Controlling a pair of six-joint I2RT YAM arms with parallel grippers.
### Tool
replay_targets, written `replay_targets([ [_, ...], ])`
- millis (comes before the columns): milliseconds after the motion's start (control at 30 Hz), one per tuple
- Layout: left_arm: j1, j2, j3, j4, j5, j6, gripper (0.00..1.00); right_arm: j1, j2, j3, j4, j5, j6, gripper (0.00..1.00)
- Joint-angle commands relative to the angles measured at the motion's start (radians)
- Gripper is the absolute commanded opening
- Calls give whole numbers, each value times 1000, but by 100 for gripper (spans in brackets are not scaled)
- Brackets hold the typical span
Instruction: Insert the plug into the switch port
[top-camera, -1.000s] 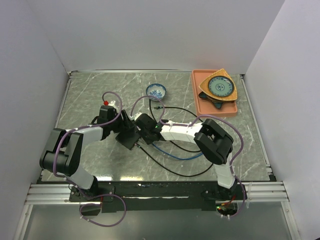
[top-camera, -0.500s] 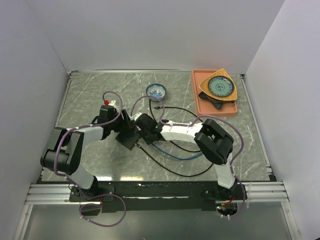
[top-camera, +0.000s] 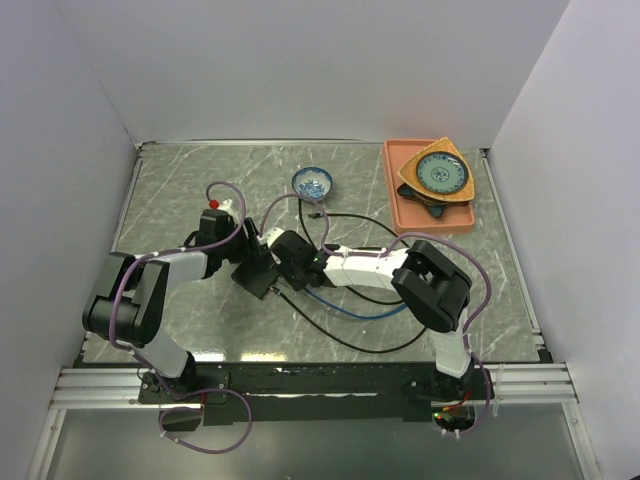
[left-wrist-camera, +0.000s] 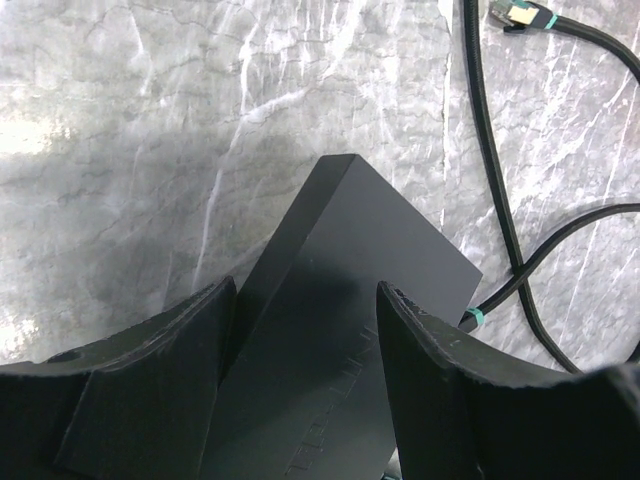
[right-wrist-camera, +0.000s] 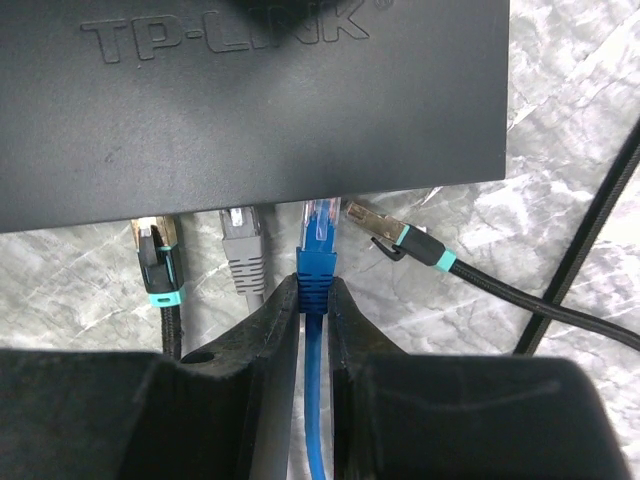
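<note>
The switch (right-wrist-camera: 260, 100) is a flat black box lying on the marble table, also seen in the top view (top-camera: 256, 276). My left gripper (left-wrist-camera: 305, 300) has one finger beside the switch (left-wrist-camera: 350, 300) and the other over its top. My right gripper (right-wrist-camera: 316, 290) is shut on the boot of the blue plug (right-wrist-camera: 320, 240). The clear tip of that plug sits at the switch's front edge, at a port. A grey plug (right-wrist-camera: 243, 245) and a black plug (right-wrist-camera: 157, 255) sit in ports to its left. In the top view both grippers meet at the switch.
A loose black plug with a teal band (right-wrist-camera: 400, 240) lies angled just right of the blue one. Black cables (top-camera: 350, 340) and the blue cable (top-camera: 345, 310) loop across the table. At the back stand a small blue bowl (top-camera: 313, 182) and an orange tray (top-camera: 395, 205) with plates.
My right gripper has edged slightly left toward the switch with the blue plug. The left arm and the switch have stayed in place.
</note>
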Motion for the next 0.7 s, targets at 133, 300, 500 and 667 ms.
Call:
replay_targets([
  [133, -15, 46, 5, -48, 70, -1, 65, 27, -51, 46, 117, 33, -38, 0],
  [300, -15, 52, 7, -48, 79, 5, 65, 27, -24, 43, 123, 24, -33, 0],
  [500, -15, 63, 7, -44, 99, 10, 64, 27, -11, 25, 160, 19, -41, 0],
  [667, -16, 64, 10, -41, 114, 11, 63, 26, 17, 49, 166, 18, -42, 0],
])
